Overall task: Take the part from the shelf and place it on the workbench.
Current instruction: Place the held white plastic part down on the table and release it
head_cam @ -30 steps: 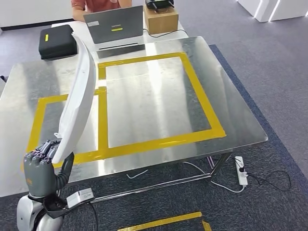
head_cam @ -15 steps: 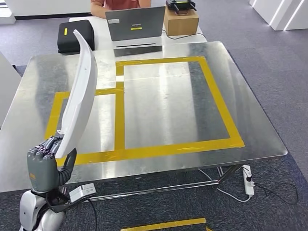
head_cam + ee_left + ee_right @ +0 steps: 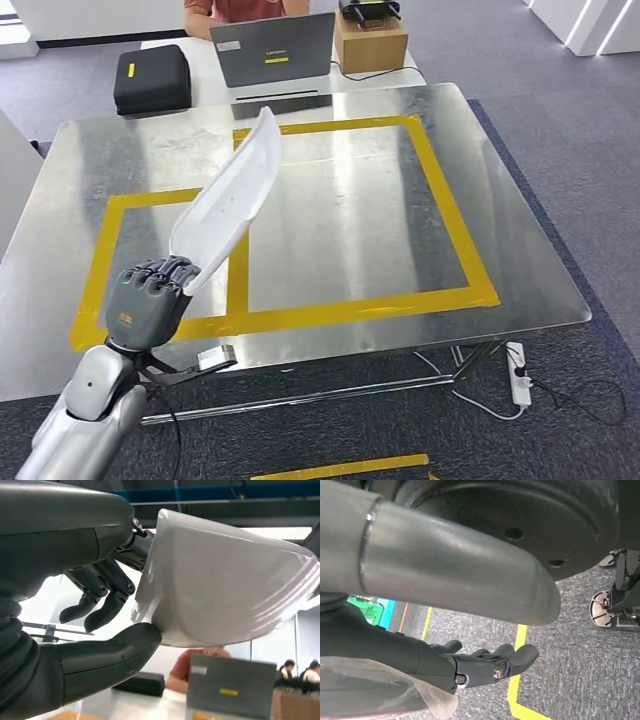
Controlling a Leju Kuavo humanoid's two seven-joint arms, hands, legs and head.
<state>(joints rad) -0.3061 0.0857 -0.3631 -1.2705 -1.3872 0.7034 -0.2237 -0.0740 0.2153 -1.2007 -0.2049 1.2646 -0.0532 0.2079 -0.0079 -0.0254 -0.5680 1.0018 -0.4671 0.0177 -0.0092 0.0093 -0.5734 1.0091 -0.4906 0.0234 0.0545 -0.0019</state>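
Note:
My left hand (image 3: 147,300) grips the near end of a long curved white part (image 3: 230,198), which now slants forward and to the right over the steel workbench (image 3: 521,260), above its yellow-taped frames. In the left wrist view the thumb (image 3: 113,650) presses under the white part (image 3: 226,590) and the dark fingers (image 3: 102,590) curl against its other side. My right hand (image 3: 486,667) hangs over grey carpet with its fingers stretched out and nothing in them.
Behind the workbench a person (image 3: 226,10) sits at a grey laptop (image 3: 273,50), with a black case (image 3: 152,78) to its left and a cardboard box (image 3: 370,42) to its right. A power strip (image 3: 519,374) and cables lie on the floor under the table's right side.
The part has tipped from nearly upright to leaning forward and right over the table. My left hand has risen and moved right. The camera has shifted a little as well.

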